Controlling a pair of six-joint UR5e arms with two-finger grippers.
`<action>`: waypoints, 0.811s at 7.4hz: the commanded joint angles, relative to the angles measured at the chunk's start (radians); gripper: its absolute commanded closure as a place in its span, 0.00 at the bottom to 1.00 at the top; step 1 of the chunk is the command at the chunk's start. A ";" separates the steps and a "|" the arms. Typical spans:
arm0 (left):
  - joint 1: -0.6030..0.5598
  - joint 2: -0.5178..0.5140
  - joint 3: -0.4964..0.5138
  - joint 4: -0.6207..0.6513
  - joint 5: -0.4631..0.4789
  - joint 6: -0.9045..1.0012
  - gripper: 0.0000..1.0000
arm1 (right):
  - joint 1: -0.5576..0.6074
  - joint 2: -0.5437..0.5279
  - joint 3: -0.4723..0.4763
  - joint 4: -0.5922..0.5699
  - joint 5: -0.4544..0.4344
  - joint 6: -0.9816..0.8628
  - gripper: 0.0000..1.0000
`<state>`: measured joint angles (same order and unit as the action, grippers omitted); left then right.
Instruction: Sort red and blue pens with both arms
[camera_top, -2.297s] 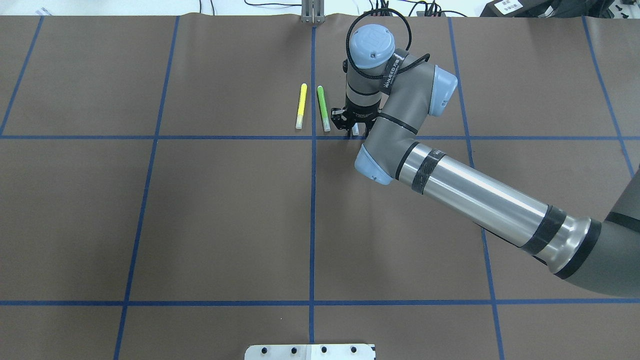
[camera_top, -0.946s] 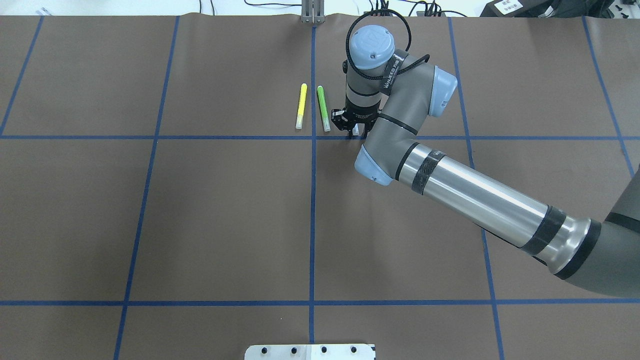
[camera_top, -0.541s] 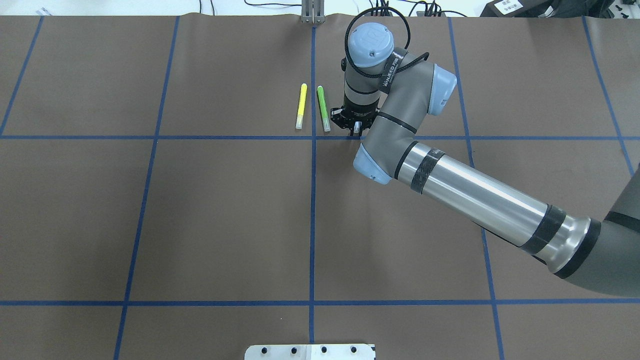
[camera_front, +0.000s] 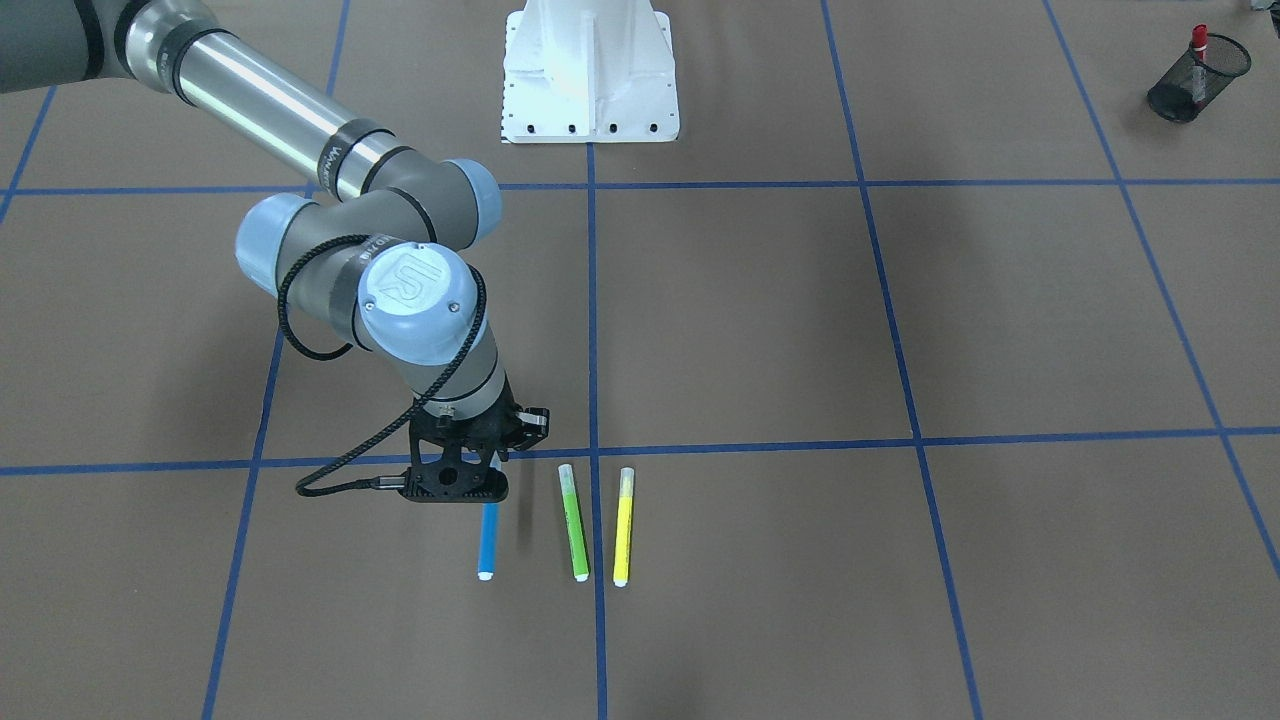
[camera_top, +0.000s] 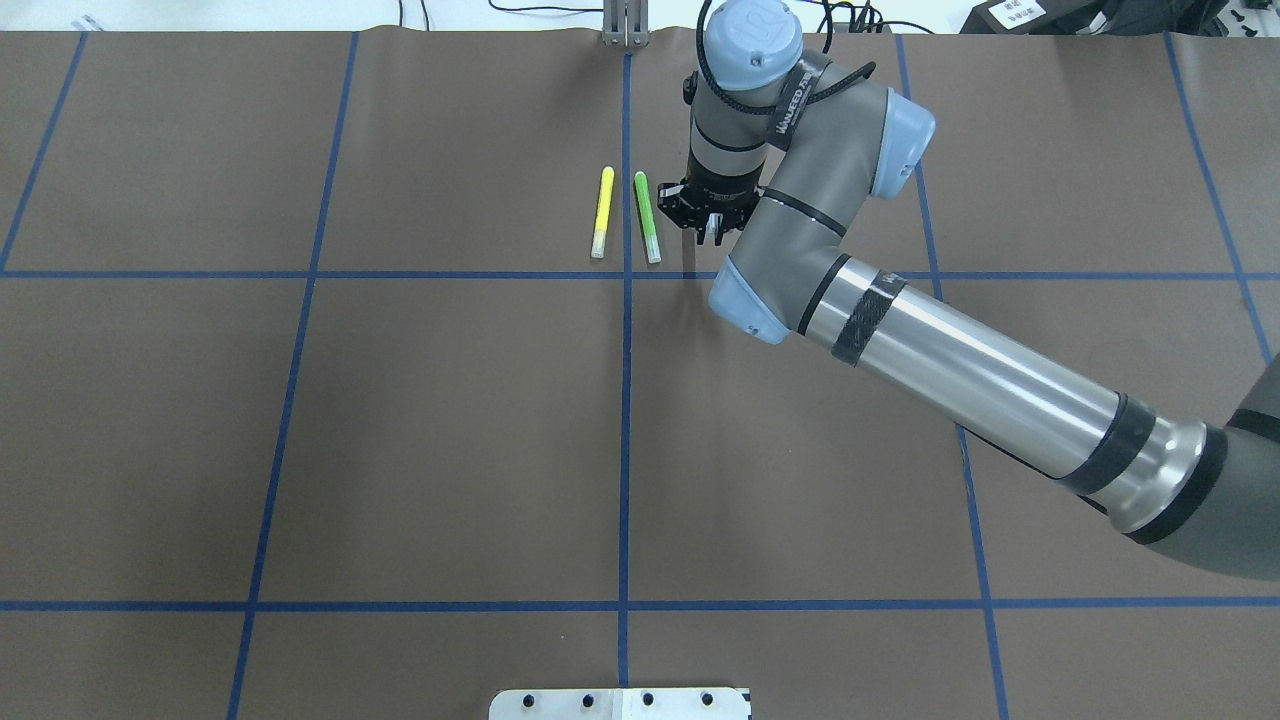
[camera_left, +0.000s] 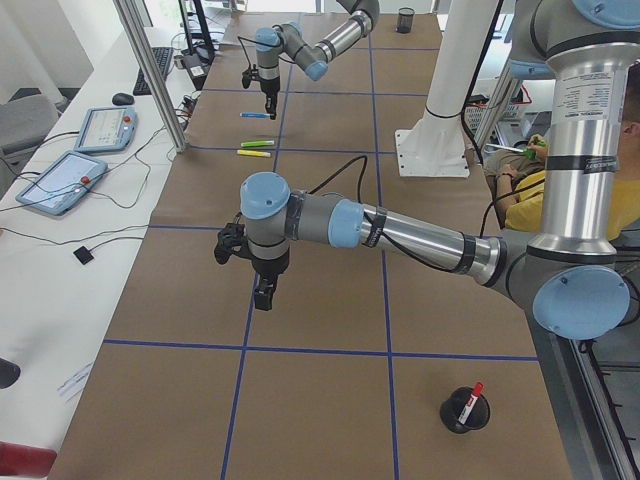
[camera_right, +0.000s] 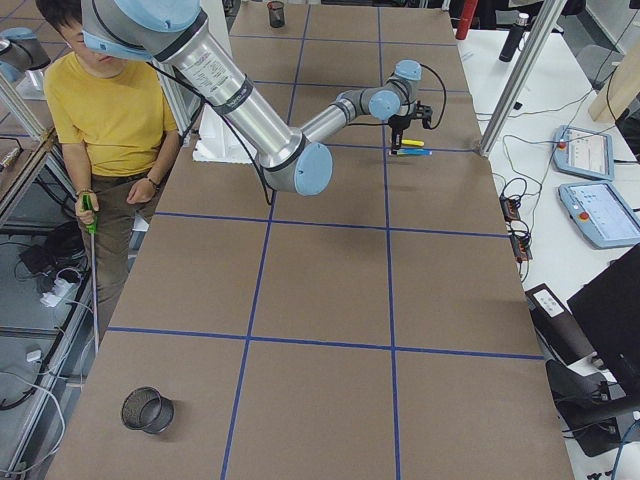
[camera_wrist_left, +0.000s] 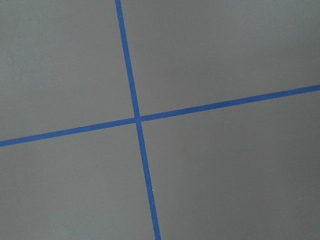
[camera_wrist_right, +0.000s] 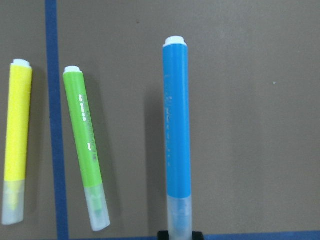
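Note:
My right gripper (camera_front: 490, 478) is shut on the pale cap end of the blue pen (camera_front: 488, 540), which hangs just above the table with its shadow beside it. The right wrist view shows the blue pen (camera_wrist_right: 177, 130) large and close, its cap in the jaws at the bottom edge. In the overhead view the right gripper (camera_top: 708, 228) sits beside the green marker. The red pen (camera_front: 1198, 42) stands in a black mesh cup (camera_front: 1195, 85) on the robot's left side. My left gripper (camera_left: 262, 293) hovers over the table in the exterior left view only; I cannot tell its state.
A green marker (camera_front: 573, 525) and a yellow marker (camera_front: 622, 527) lie side by side just beside the blue pen. A second mesh cup (camera_right: 148, 410) stands at the table's right end. The white pedestal (camera_front: 590, 70) is at mid-table. A person (camera_right: 115, 110) stands beside the robot.
The right gripper closed on the blue pen's cap, then rose and shifted toward the table's far edge with the pen. The green and yellow markers stayed put.

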<state>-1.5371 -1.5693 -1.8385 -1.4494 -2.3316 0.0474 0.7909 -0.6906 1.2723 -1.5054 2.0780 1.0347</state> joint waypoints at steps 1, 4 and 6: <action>0.000 0.008 0.001 -0.002 0.000 0.005 0.00 | 0.056 -0.137 0.234 -0.128 0.048 -0.088 1.00; 0.000 0.020 0.051 -0.003 0.000 0.012 0.00 | 0.148 -0.307 0.525 -0.336 0.077 -0.289 1.00; -0.003 0.029 0.055 -0.041 -0.003 0.016 0.00 | 0.194 -0.375 0.608 -0.375 0.077 -0.349 1.00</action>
<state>-1.5377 -1.5474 -1.7905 -1.4691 -2.3324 0.0609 0.9539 -1.0153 1.8174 -1.8505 2.1537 0.7280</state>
